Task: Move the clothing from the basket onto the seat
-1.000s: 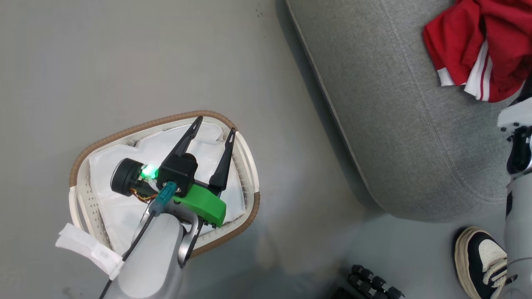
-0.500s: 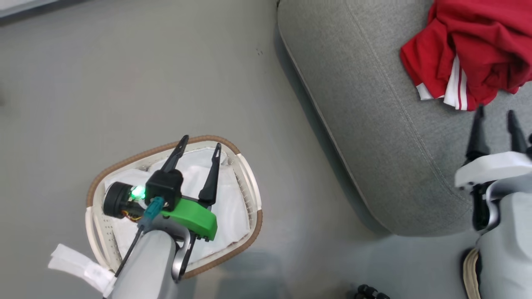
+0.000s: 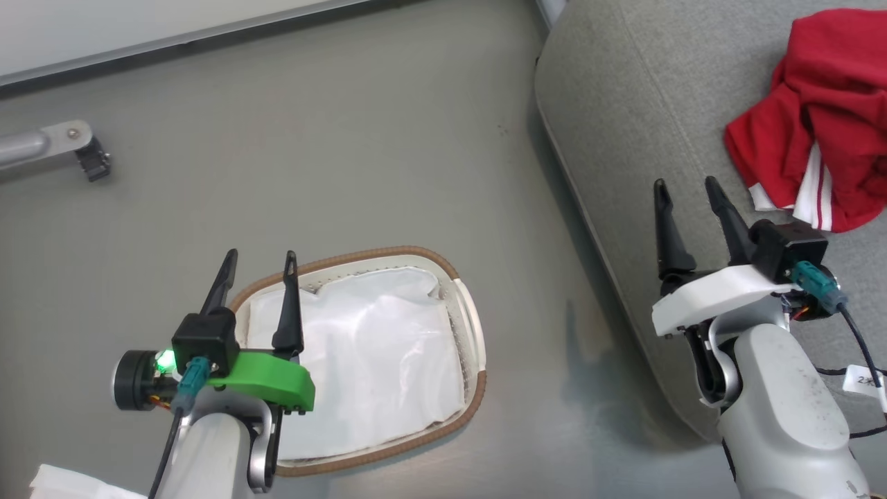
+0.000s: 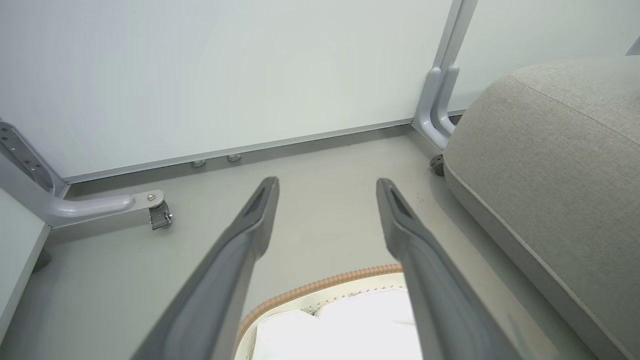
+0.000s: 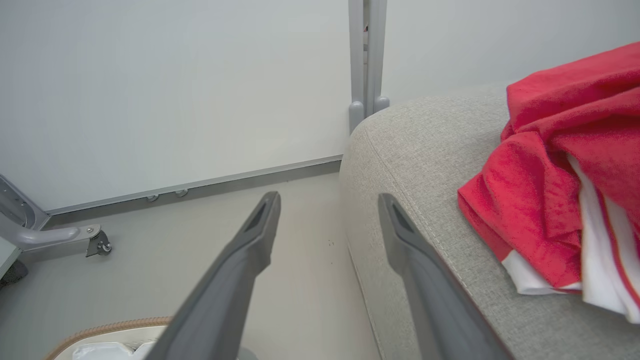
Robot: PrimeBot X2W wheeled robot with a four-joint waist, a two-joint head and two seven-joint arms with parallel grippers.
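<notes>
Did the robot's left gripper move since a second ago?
Yes. The left gripper hung over the middle of the basket; now it is at the basket's left rim, so it shifted toward the robot's left.

Left gripper (image 3: pixel 258 258) lower left, fingers (image 3: pixel 287 312) parted, pointing up-view. Green wrist bracket (image 3: pixel 267 378), green light (image 3: pixel 165 360) lit, pale forearm (image 3: pixel 208 457) below. Right gripper (image 3: pixel 684 184) lower right, fingers parted, tilted slightly left. White wrist bracket (image 3: pixel 714 294), cable (image 3: pixel 858 336) at wrist.

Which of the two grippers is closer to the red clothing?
The right gripper: it hangs over the seat, beside the clothing. The left gripper is at the basket, farther away.
</notes>
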